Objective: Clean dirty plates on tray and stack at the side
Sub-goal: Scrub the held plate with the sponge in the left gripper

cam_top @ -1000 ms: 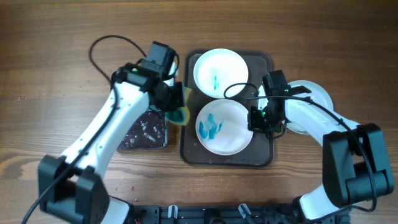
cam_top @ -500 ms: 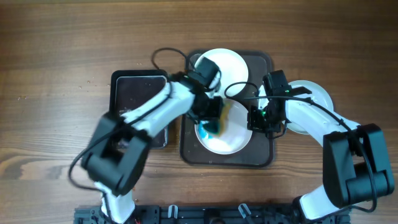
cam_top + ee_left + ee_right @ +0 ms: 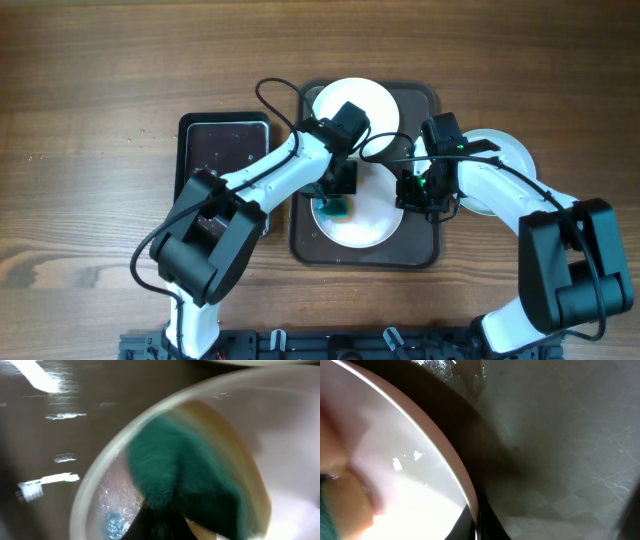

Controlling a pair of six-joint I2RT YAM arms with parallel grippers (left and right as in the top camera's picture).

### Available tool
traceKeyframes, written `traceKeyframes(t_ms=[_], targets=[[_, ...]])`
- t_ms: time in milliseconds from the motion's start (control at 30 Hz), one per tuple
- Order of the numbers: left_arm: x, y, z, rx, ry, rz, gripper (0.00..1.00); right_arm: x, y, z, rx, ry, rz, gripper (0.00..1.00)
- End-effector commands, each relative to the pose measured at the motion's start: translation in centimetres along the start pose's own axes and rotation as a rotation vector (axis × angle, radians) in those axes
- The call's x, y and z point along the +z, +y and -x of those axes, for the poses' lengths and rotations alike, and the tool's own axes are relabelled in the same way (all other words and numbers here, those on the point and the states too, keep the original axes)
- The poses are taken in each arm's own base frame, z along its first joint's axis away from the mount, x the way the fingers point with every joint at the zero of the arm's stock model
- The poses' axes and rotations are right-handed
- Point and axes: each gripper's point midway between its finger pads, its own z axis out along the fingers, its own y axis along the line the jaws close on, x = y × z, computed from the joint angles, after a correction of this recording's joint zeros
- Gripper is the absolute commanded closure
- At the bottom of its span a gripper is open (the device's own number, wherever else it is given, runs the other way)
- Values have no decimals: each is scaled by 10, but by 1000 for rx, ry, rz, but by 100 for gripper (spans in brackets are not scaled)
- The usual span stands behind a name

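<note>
The left end effector [image 3: 338, 188] is pinching a green sponge [image 3: 180, 475] and pressing it on the near plate [image 3: 378, 226], which is lying in the brown tray [image 3: 420, 250]. The right end effector [image 3: 410, 192] is pinching that plate's right rim. A far plate [image 3: 372, 100] is sitting in the tray too; a third plate [image 3: 515, 150] is lying on the desk [image 3: 100, 100] beside it.

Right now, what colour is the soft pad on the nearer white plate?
Teal-green sponge, tan backing; left wrist view.
</note>
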Motion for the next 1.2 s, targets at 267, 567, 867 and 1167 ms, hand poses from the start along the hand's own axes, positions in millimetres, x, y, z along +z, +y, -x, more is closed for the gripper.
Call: traceKeyframes(t_ms=[267,567,867,1167], targets=[[19,63,-8,-95,12,265,96,13,-23,-12,45,36,-93,96],[13,-69,-21,24,144,-380,96,13,-23,-12,45,36,-93,95],[11,-104,-35,115,127,-436,96,13,-23,-12,46,39,-94,96],[24,-52,-51,88,172,-180,96,13,-23,-12,46,39,-94,96]])
